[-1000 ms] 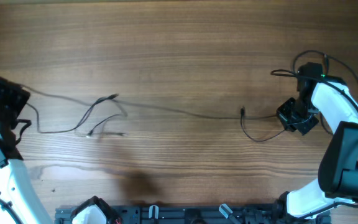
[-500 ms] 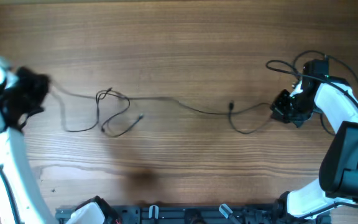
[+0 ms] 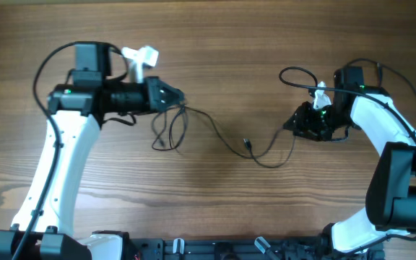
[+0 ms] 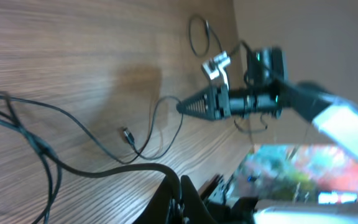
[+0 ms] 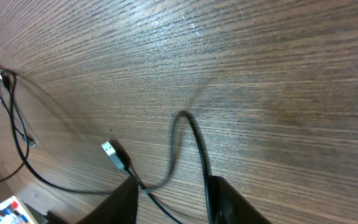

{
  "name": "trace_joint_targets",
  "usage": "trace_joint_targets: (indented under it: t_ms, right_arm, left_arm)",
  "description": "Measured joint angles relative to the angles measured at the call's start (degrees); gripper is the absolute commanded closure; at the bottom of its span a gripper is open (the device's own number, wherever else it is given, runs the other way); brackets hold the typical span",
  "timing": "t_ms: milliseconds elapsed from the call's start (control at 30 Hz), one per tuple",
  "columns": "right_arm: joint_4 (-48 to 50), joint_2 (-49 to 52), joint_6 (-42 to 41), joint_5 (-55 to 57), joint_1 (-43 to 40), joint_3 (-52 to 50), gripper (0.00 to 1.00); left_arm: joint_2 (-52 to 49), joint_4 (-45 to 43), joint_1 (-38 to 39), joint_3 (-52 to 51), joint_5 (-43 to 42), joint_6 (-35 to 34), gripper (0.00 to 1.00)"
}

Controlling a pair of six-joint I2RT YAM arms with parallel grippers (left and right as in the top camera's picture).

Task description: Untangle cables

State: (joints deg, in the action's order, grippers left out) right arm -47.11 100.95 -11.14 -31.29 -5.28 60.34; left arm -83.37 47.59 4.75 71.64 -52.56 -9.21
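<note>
Wood-grain table [image 3: 222, 43] is seen beneath both arms. Thin black cables [image 5: 194, 134] are strung across its middle. Loose loops are bunched toward the left, and one strand is run rightward past a small silver-tipped plug [image 3: 247, 144]. Above the loops, the left gripper [image 4: 178, 190] is pinched closed on a strand. At the right end, the right gripper [image 5: 171, 182] is parted, and a strand is seen loose between its fingers.

Wood-grain table [image 3: 215, 43] under my arms. Lying on it: thin black cables [image 5: 174, 149], bunched in loose loops toward my left, 1 strand running right across the grain, 1 small plug [image 3: 247, 144] resting mid-table.
</note>
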Motion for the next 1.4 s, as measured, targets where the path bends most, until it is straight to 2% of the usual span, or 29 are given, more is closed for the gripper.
trace_joint_targets:
  t_ms: [167,267,367,500,600,833,1000,1100,1267,1333,1400]
  right_arm:
    - [-2.95,0.0,-0.07,1.46,0.0,1.05,0.48]
    - [-5.97,0.0,-0.09,4.28,0.09,3.72,0.46]
    - [-9.68,0.09,-0.07,8.48,1.53,7.63,0.36]
    - [-11.23,0.09,0.17,15.3,6.51,10.88,0.25]
    - [-11.67,0.09,0.63,19.52,11.26,11.08,0.23]
    - [-9.18,0.09,7.21,19.5,22.38,11.08,0.15]
    - [-5.16,0.09,9.55,18.14,28.79,11.04,0.15]
    - [-0.92,0.09,9.97,17.73,33.09,9.99,0.15]
    - [6.6,0.11,9.79,17.38,36.79,5.95,0.17]
    - [10.03,0.11,9.42,17.31,37.57,3.89,0.21]
    - [12.26,0.11,8.83,17.31,37.73,2.23,0.41]
  left_arm:
    - [0.0,3.56,2.91,0.0,7.06,1.2,0.96]
    - [0.0,6.75,3.08,0.0,15.56,1.49,0.96]
    - [0.0,8.61,3.08,0.0,21.11,1.53,0.96]
    - [0.0,8.81,3.08,0.0,24.55,1.66,0.96]
    - [0.0,8.72,3.08,0.0,25.66,1.66,0.96]
    - [0.0,8.76,3.08,0.0,30.49,1.64,0.96]
    - [0.0,8.81,3.08,0.0,39.28,-0.92,0.96]
    - [0.0,8.81,2.95,0.0,46.42,-4.96,0.96]
    - [0.0,8.83,1.22,0.0,50.56,-8.5,0.96]
    - [0.0,8.85,0.42,0.0,51.32,-9.2,0.96]
    - [0.0,8.87,-0.13,0.0,51.89,-9.62,0.96]
